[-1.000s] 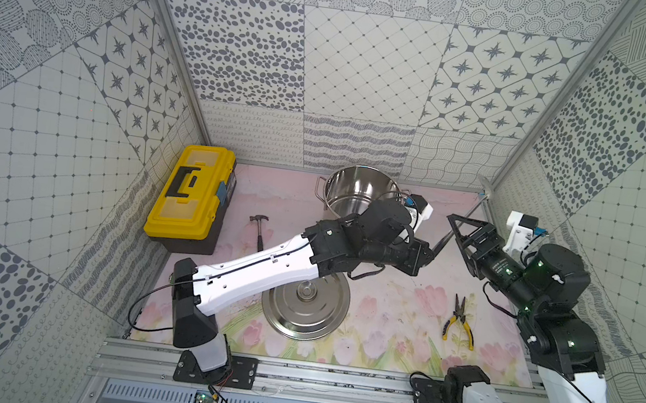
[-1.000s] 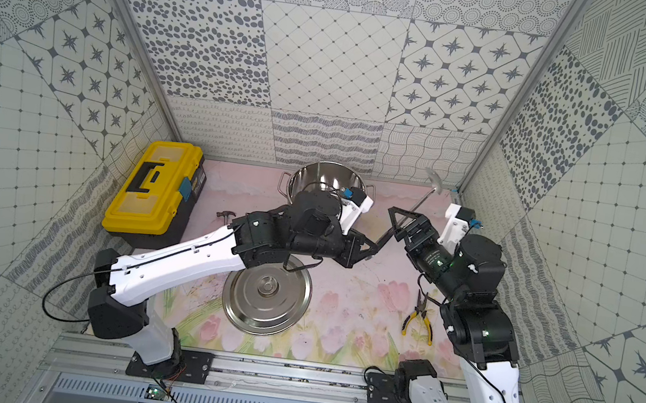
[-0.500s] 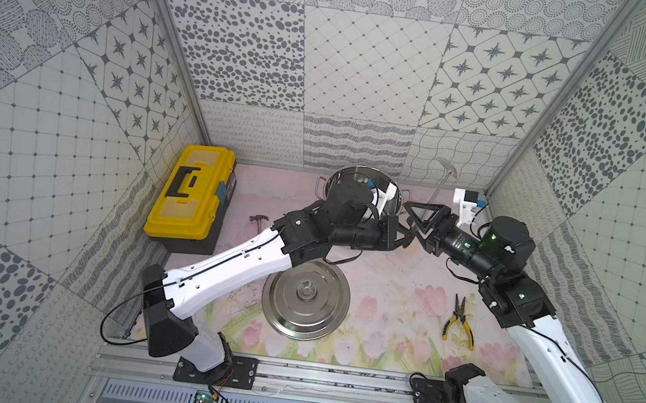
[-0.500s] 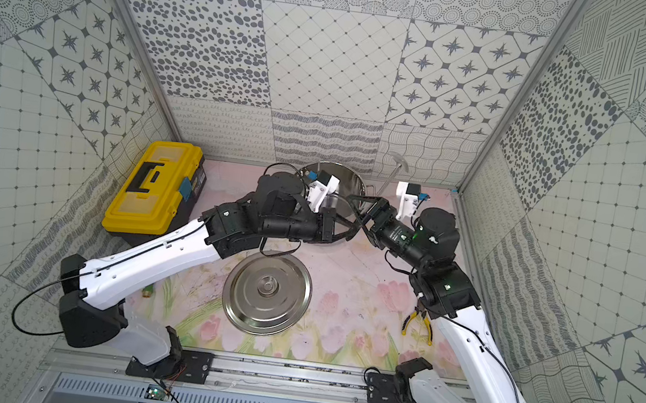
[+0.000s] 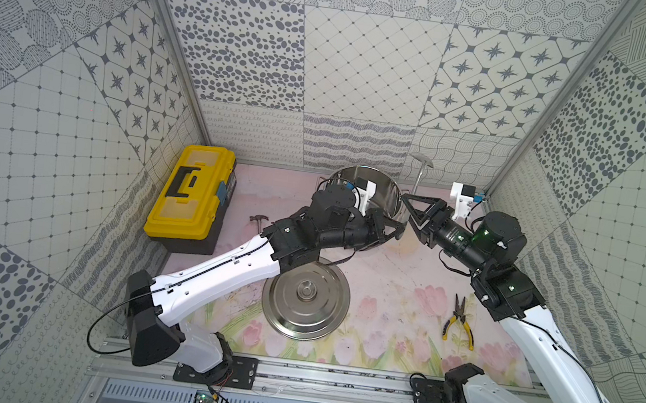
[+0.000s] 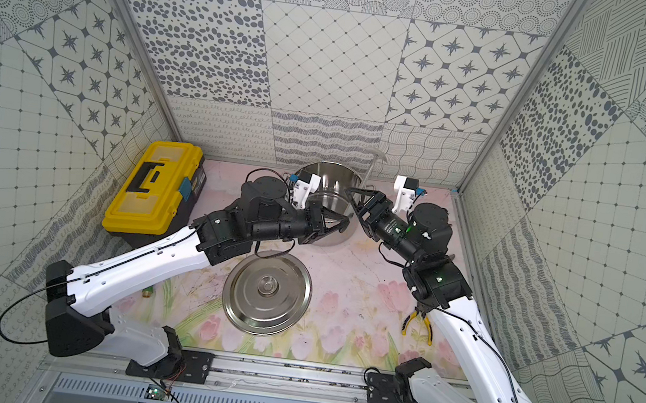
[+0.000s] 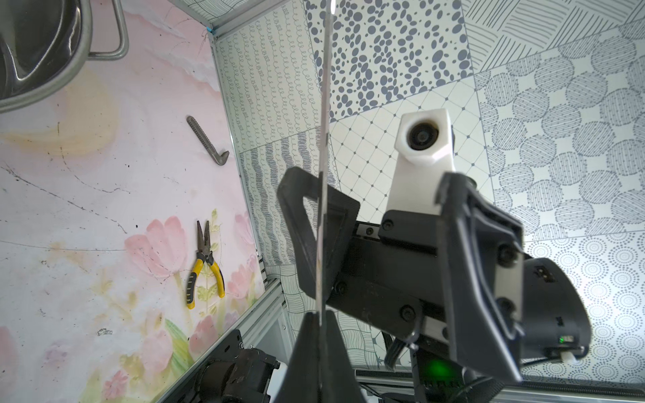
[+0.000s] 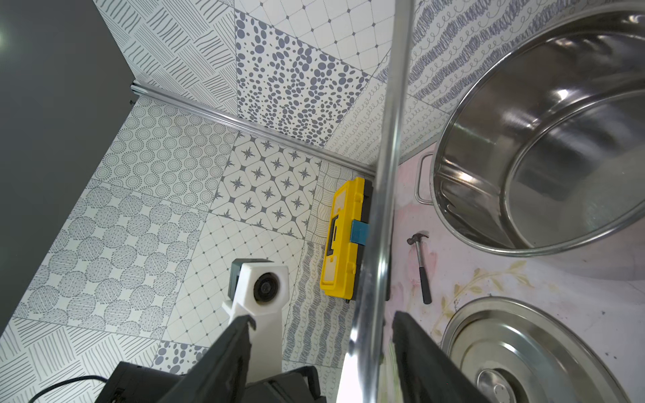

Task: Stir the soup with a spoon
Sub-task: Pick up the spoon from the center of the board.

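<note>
My left fingers (image 7: 307, 356) are pinching the ladle (image 5: 419, 176) upright, bowl-end up, just right of the pot (image 5: 387, 195) at upper centre. My right fingers (image 8: 227, 349), part open, are straddling its handle, probably for a handover.

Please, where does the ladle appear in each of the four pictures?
Top view: ladle upright by the pot's right side, bowl up.
Top view: ladle at the same spot.
Left wrist: ladle is a thin edge-on line.
Right wrist: ladle is a broad shiny bar beside the pot.
Shared landmark: pot.
</note>
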